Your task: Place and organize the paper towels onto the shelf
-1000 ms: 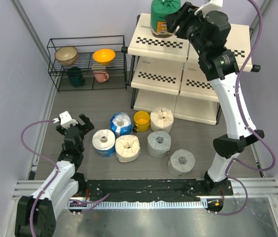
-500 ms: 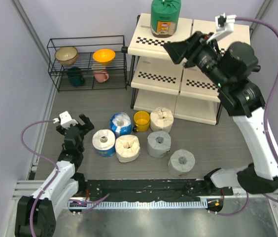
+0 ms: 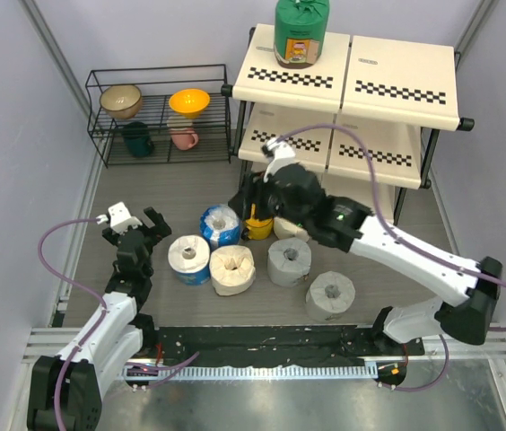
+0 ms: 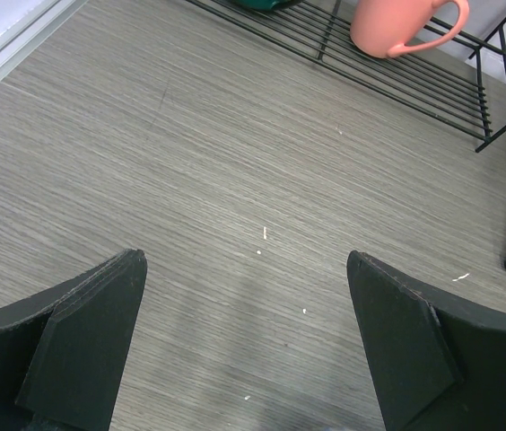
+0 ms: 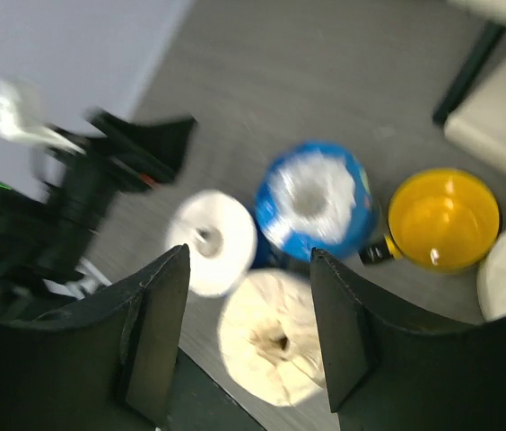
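A green-wrapped paper towel roll [image 3: 302,31] stands on the top tier of the shelf [image 3: 388,90]. Several more paper towels stand on the floor: a blue one [image 3: 220,224], a blue-and-white one [image 3: 188,259], a cream one [image 3: 232,269], two grey-white ones [image 3: 289,260] [image 3: 330,294], and a cream one [image 3: 296,215] partly hidden by my right arm. My right gripper [image 3: 246,202] hovers open and holds nothing. It is above the blue roll [image 5: 316,211], a white roll [image 5: 210,241] and the cream roll [image 5: 275,337]. My left gripper [image 3: 145,223] rests open over bare floor [image 4: 246,260].
A yellow cup [image 3: 257,220] stands among the rolls, beside the blue one [image 5: 443,218]. A low black wire rack [image 3: 159,112] with bowls and mugs stands at the back left; its pink mug [image 4: 396,27] shows in the left wrist view. Walls close in on both sides.
My right arm has swung down from the shelf's top tier to just above the floor rolls, leaving the green roll on top. The left arm has not moved.
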